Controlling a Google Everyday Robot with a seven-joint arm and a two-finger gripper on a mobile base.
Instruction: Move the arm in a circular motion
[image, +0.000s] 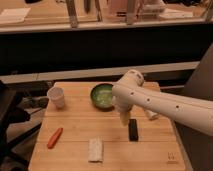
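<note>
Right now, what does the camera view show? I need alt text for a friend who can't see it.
A white robot arm reaches in from the right over a wooden table, its gripper pointing down beside a green bowl and above a black block. Also on the table: a white cup, an orange carrot and a pale sponge.
</note>
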